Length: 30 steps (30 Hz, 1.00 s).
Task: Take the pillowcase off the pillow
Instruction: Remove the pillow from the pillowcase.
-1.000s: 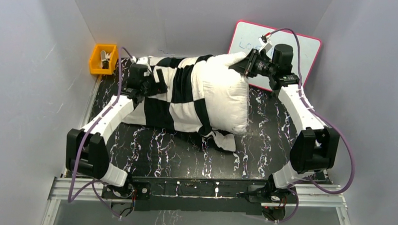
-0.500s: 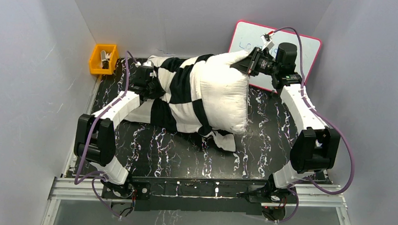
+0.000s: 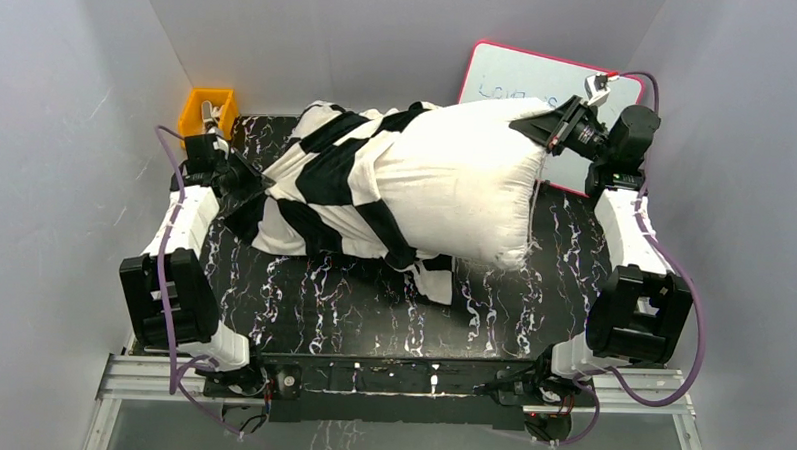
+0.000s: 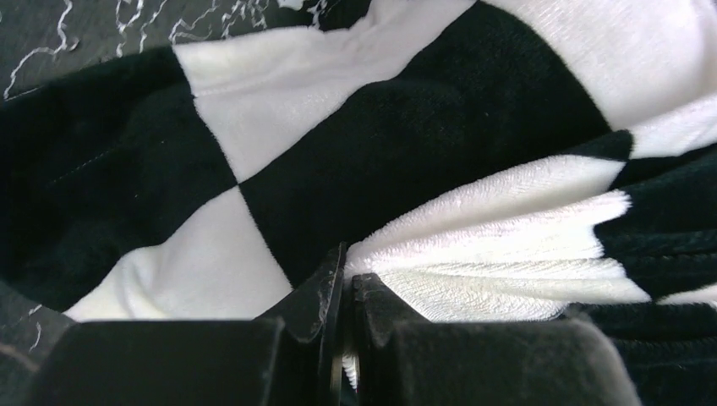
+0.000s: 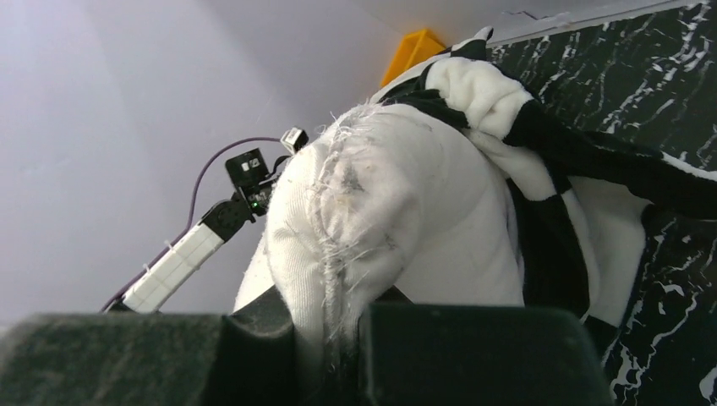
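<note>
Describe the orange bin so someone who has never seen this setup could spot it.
Start at the black marbled table and go to its far left corner, against the grey wall. The orange bin sits there, just past the left end of the checkered pillowcase. It is the only bright orange thing; its neighbours are black, white or grey.

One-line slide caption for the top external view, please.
The left end effector pinches the checkered pillowcase; the right end effector grips a corner of the white pillow, half uncovered.
</note>
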Each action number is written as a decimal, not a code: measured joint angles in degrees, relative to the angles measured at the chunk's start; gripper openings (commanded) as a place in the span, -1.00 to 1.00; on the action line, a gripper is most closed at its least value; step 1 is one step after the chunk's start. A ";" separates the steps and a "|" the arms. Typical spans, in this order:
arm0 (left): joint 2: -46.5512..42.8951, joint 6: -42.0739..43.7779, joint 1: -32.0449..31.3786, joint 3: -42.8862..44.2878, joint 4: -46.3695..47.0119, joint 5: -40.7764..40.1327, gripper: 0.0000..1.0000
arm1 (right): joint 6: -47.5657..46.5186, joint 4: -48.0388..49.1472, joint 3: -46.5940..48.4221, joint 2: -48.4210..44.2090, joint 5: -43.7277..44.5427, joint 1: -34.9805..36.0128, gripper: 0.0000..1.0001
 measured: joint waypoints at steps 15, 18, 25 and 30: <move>-0.59 2.54 2.64 -4.04 -1.51 -4.92 0.50 | 7.04 12.17 -0.90 0.00 -3.19 -3.82 -1.00; -0.61 2.91 2.25 -4.24 -1.97 -5.05 0.51 | 6.80 12.13 -0.92 0.00 -2.89 -4.17 -1.00; 2.80 3.63 -3.52 -5.42 -1.92 -3.93 0.48 | 5.42 12.22 -0.94 0.15 -1.95 -1.73 -1.00; 7.87 3.39 -8.79 -5.44 -2.38 -3.52 0.43 | 4.35 12.31 -0.94 1.31 -1.33 1.11 -1.00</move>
